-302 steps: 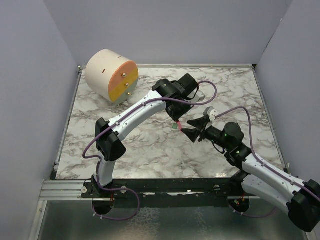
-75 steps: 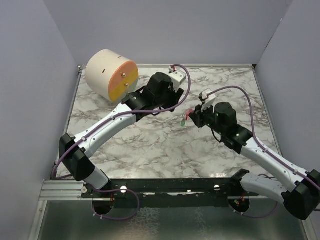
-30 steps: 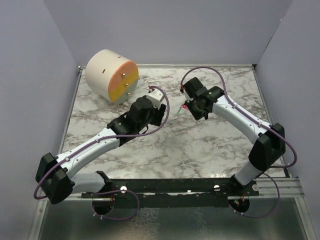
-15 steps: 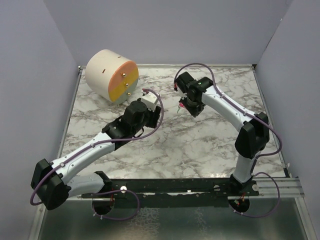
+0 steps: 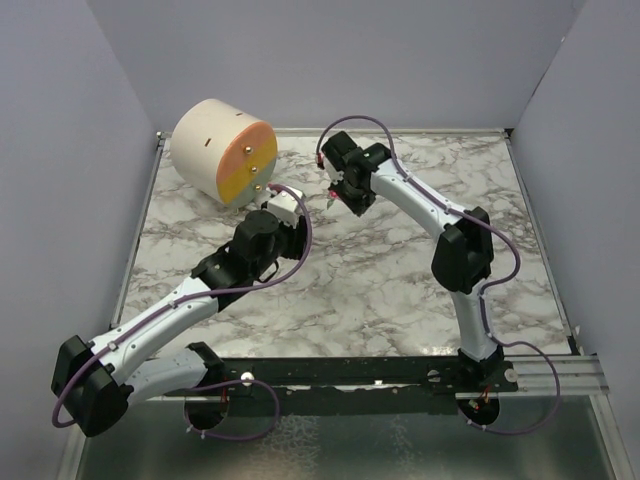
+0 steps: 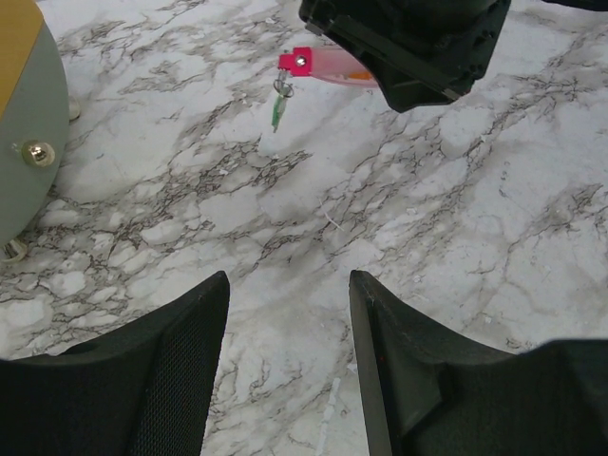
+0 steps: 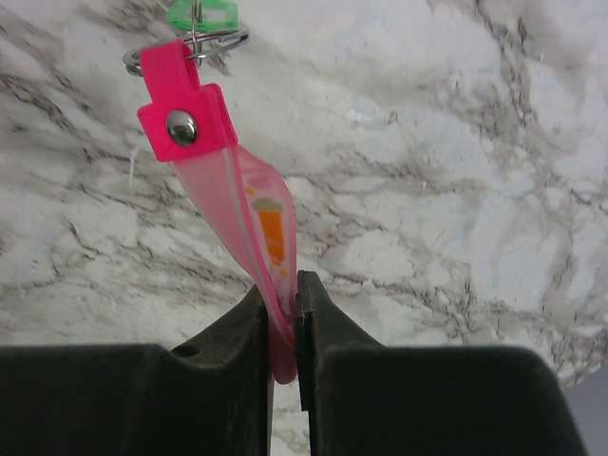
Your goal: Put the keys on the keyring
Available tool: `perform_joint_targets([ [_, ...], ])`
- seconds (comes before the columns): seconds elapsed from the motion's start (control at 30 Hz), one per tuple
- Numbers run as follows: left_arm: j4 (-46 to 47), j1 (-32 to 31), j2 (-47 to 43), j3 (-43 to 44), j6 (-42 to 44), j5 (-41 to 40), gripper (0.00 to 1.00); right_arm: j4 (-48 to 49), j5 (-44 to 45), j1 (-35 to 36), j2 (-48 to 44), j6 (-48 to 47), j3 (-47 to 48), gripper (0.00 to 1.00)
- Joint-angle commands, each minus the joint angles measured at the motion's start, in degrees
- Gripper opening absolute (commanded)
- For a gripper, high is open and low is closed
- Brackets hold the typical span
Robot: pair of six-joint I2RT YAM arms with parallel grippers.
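- Two grippers in play, only one doing any work — the right gripper [image 7: 282,293] is clamped tight on the free end of the keyring [image 7: 180,123]. That's a thin silvery wire ring [image 6: 282,85] riveted to a slim translucent pink plastic strip [image 7: 249,214]. The gripper holds it in the air over the far middle of the white-and-grey marble tabletop [image 5: 400,290].
- The tiny flat bright green key [image 6: 276,112] dangles from that wire ring, clear of the tabletop. In the right wrist view the wire looks to run through the key's hole, so the threading seems done. The key's top is cut off by the frame edge there, though.
- The left gripper [image 6: 288,280] is about half open with nothing between its fingers. It's near the keyring and pointed at it.
- The big cream cylinder block with the orange face and brass pegs [image 5: 215,148] sits at the far left corner, apart from both grippers.
- How to do this bit well, as a guess: the pinch is right at the strip's tip, so the strip can bend and the key can swing. Slow, smooth moves, no jerks — and the pinch shouldn't loosen until the keyring rests on something.
- If the key turns out only half hooked, the left gripper is the one to steady it, gripping the flat faces, not the wire.
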Motion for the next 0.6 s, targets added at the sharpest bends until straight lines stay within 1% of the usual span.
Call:
perform_joint_targets([
  [0.0,2.6,0.5,-1.1,-1.0,-0.8,-0.3,0.56,5.9,-3.3,0.9,2.1,-2.9,6.1,0.01],
  [0.2,2.7,1.2,-1.8,-1.6,-0.9,-0.6,0.56,5.5,-6.4,1.0,7.2,-4.6,10.5,0.01],
  [0.3,2.9,1.4,-2.9,-2.2,-1.1,-1.1,0.56,8.7,-8.8,1.0,7.6,-5.1,7.9,0.01],
  [0.47,3.0,1.7,-4.3,-2.9,-1.0,-1.9,0.56,16.0,-11.7,1.0,5.7,-5.5,1.0,0.01],
  [0.57,3.2,1.8,-4.4,-3.2,-1.0,-2.0,0.56,17.4,-12.3,1.0,5.1,-5.5,-1.1,0.01],
])
